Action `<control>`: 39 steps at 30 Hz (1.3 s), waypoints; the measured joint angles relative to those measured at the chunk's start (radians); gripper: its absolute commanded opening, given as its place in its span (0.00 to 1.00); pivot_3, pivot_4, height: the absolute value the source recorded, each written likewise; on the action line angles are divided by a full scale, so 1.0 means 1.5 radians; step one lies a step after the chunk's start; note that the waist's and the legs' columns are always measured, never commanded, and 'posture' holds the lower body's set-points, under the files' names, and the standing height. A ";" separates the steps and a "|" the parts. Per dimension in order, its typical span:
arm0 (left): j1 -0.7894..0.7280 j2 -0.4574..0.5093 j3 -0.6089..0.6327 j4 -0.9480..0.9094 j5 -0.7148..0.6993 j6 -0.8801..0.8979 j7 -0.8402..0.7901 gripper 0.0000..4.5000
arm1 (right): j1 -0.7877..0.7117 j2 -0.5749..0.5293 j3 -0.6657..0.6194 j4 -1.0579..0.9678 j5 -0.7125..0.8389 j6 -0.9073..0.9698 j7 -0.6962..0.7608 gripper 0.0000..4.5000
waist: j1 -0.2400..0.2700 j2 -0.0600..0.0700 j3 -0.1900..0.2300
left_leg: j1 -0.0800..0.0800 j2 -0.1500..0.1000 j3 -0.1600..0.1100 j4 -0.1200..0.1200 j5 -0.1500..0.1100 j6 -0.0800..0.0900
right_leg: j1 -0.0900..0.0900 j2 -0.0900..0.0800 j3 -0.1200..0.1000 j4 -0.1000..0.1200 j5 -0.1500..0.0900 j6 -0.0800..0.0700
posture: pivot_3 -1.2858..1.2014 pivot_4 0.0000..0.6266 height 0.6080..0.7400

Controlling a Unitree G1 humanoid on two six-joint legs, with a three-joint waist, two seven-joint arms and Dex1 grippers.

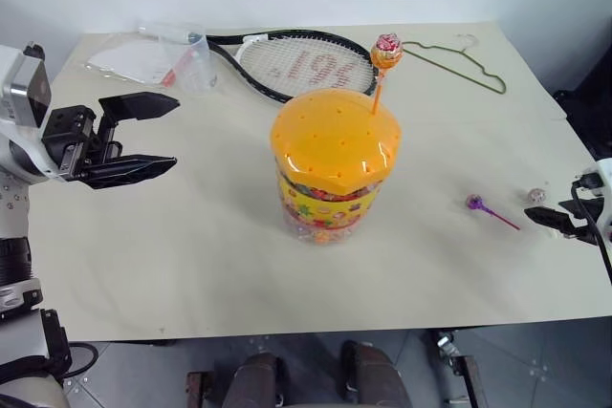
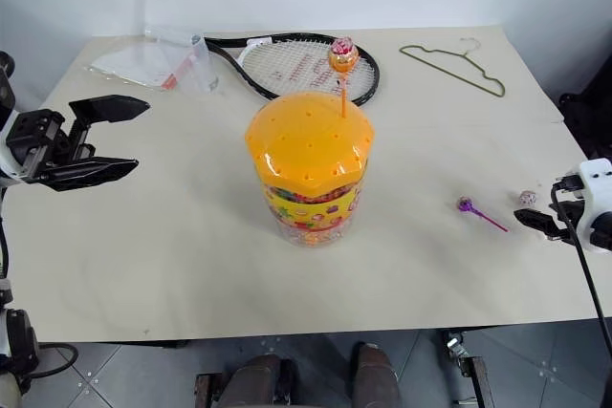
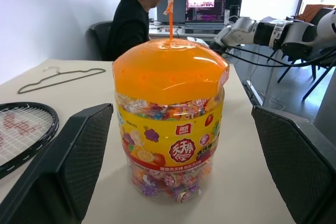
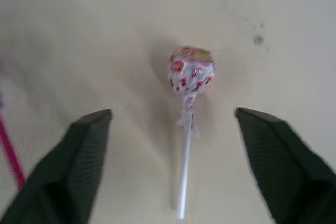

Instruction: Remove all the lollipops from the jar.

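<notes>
The jar stands mid-table, a clear tub with a yellow label and an orange domed lid. An orange lollipop sticks upright from a hole in the lid. To the jar's right, a purple lollipop and a pink lollipop lie on the table. My right gripper is open just above the table, and the pink lollipop lies loose between its fingers, touching neither. My left gripper hangs open, left of the jar and level with it, pointing at the jar.
A tennis racket, a wire hanger, a small clear measuring cup and a plastic bag lie along the table's far side. The left wrist view shows a person seated at a desk beyond the table.
</notes>
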 measured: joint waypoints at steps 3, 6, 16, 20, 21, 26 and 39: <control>-0.008 -0.005 -0.003 0.014 0.002 -0.004 0.000 1.00 | 0.054 0.010 -0.039 -0.097 0.028 0.043 -0.008 1.00 | 0.001 0.000 0.000 | 0.000 0.000 0.000 0.000 0.000 0.000 | 0.000 0.000 0.000 0.000 0.000 0.000 | 0.52 0.24 1.00; -0.010 -0.010 -0.007 0.021 0.004 -0.005 0.000 1.00 | 0.111 0.017 -0.090 -0.214 0.067 0.101 -0.013 1.00 | 0.002 0.000 0.000 | 0.000 0.000 0.000 0.000 0.000 0.000 | 0.000 0.000 0.000 0.000 0.000 0.000 | 0.52 0.24 1.00; -0.025 -0.017 -0.018 0.034 0.006 -0.012 0.000 1.00 | -0.056 0.037 -0.194 -0.450 0.298 0.244 -0.028 1.00 | -0.001 0.000 0.000 | 0.000 0.000 0.000 0.001 0.000 0.000 | 0.000 0.000 0.001 0.001 0.000 0.000 | 0.52 0.24 1.00; -0.060 -0.032 -0.026 0.046 0.006 -0.015 0.000 1.00 | -0.204 0.078 -0.102 -0.472 0.363 0.245 -0.047 1.00 | -0.001 0.000 0.000 | 0.000 0.000 -0.001 0.000 0.000 0.000 | 0.000 0.000 0.000 0.001 0.000 0.000 | 0.52 0.24 1.00; -0.063 -0.033 -0.024 0.047 0.005 -0.015 0.001 1.00 | -0.221 0.091 -0.080 -0.473 0.372 0.245 -0.049 1.00 | 0.000 -0.001 0.000 | 0.000 0.000 -0.001 0.000 0.000 0.000 | 0.000 0.000 0.000 0.000 0.000 0.000 | 0.52 0.24 1.00; -0.064 -0.035 -0.023 0.048 0.005 -0.012 0.001 1.00 | -0.290 0.158 0.027 -0.469 0.385 0.231 -0.048 1.00 | 0.000 -0.001 0.000 | -0.001 -0.001 0.000 0.001 -0.001 0.001 | -0.001 0.000 0.000 0.000 0.000 0.000 | 0.52 0.24 1.00; -0.022 -0.024 -0.007 0.031 0.004 -0.009 0.009 1.00 | -0.387 0.225 0.139 -0.399 0.353 0.140 0.013 0.70 | -0.002 -0.001 0.000 | -0.001 -0.001 0.000 0.000 -0.001 0.001 | -0.001 0.000 0.000 0.000 0.000 0.000 | 0.52 0.24 1.00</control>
